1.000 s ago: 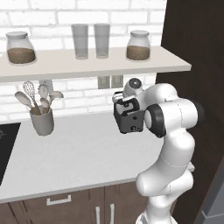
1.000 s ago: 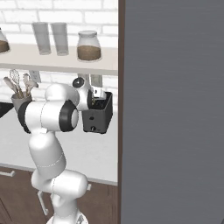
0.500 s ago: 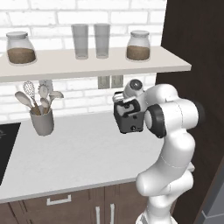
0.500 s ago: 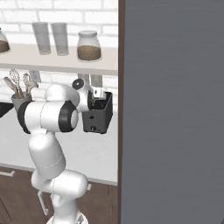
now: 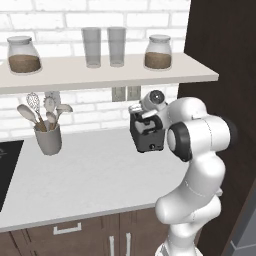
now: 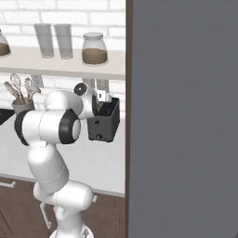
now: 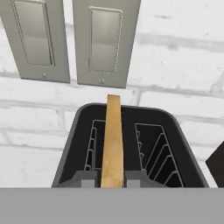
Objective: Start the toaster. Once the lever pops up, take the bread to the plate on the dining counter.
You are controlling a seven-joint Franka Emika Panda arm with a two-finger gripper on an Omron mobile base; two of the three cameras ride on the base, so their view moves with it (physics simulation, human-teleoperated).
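The black toaster [image 5: 149, 141] [image 6: 103, 128] stands on the pale worktop against the white brick wall. From above, its open top [image 7: 175, 131] shows two wire-lined slots. The bread [image 7: 113, 131], a thin tan slice seen edge-on, stands upright in the left slot and rises above the rim. My gripper [image 7: 113, 177] [image 5: 136, 112] [image 6: 100, 98] reaches down over the toaster top. Its fingertips [image 7: 87, 178] sit against both faces of the slice, shut on it. The plate and the dining counter are out of view.
A grey utensil crock [image 5: 48, 139] stands at the left of the worktop [image 5: 90, 175]. The shelf [image 5: 100, 75] just above holds jars and glasses. Two wall light switches are behind the toaster. A tall dark cabinet [image 5: 220, 50] [image 6: 186, 116] closes off the right side.
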